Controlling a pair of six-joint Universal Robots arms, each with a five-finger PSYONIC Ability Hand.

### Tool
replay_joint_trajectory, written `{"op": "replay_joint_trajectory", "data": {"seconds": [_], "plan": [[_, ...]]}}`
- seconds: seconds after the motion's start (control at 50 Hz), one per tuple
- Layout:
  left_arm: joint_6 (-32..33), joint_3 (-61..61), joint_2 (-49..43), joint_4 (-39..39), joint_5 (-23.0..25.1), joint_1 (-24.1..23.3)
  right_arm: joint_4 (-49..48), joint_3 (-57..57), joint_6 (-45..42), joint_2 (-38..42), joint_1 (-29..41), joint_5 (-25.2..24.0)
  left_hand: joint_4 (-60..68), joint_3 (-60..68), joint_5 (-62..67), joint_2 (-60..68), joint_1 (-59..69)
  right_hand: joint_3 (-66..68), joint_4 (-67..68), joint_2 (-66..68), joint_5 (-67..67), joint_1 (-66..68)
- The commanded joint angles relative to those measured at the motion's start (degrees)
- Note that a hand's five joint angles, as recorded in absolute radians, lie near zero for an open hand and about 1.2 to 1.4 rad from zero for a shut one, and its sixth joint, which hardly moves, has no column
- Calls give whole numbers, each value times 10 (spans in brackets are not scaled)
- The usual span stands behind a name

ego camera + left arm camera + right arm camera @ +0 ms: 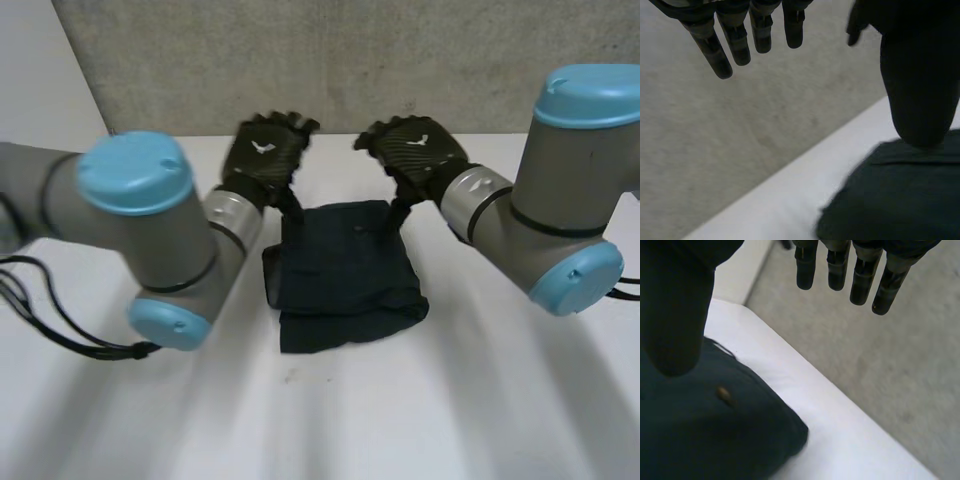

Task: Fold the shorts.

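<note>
Left hand (262, 150): open. Its fingers (735, 45) are straight and a little spread, and they hold nothing.
Left thumb (920, 90): points down from the palm. Its tip is at the shorts' far edge, and I cannot tell whether it presses.
Right hand (418, 145): open. Its fingers (837, 270) are straight and side by side, with nothing in them.
Right thumb (675, 320): hangs down over the shorts' far edge, near the other far corner. I cannot tell whether it touches.
Hands together: near each other and level, backs up, with a gap between them.
Shorts (345, 275): dark and folded into a rough square, lying flat on the table. They are below both palms and between the two thumbs, and they reach from the thumbs back toward the robot. The near edge is bunched and uneven.
Stud (723, 394): small and brown, on the shorts just beside the right thumb.
Table (450, 400): white. A bare strip of it lies between the shorts and the wall under each hand's fingertips.
Wall (330, 60): grey and speckled, beyond the fingertips of both hands.
Arms: the left arm (140, 230) and the right arm (560, 190) flank the shorts, one behind each hand.
</note>
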Motion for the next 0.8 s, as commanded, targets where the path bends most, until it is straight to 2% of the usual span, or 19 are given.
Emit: {"op": "replay_joint_trajectory", "data": {"seconds": [0.02, 0.14, 0.24, 0.4, 0.52, 0.58, 0.68, 0.8], "plan": [[-1, 84, -102, -67, 1, -31, 72, -79, 22, 92, -21, 10, 6, 3, -2, 9, 15, -20, -33, -28, -39, -16], [0, 110, -142, -115, -11, -28, 109, -120, 40, 162, -31, -24, 18, 15, 10, 21, 27, -20, -33, -28, -39, -16], [18, 104, -150, -153, -42, -24, 120, -125, 40, 186, -31, -55, 18, 15, 10, 21, 27, -20, -33, -28, -39, -16], [108, 82, -156, -158, -60, -20, 126, -126, 20, 208, -32, -58, 15, 11, 6, 18, 24, -20, -33, -28, -39, -16], [140, 81, -162, -158, -63, -12, 127, -125, -29, 213, -41, -54, 11, 8, 3, 14, 20, -20, -33, -28, -39, -16], [138, 81, -157, -159, -59, -12, 127, -122, -43, 201, -49, -54, 11, 8, 3, 14, 20, -20, -33, -28, -39, -16], [123, 78, -109, -159, -51, -24, 116, -106, -26, 125, -44, -58, -6, -9, -14, -2, 3, -20, -33, -28, -39, -16], [27, 55, 26, -158, -45, -16, 29, -45, 48, 13, -49, -36, -7, -10, -15, -4, 2, -20, -33, -28, -39, -16]]}}
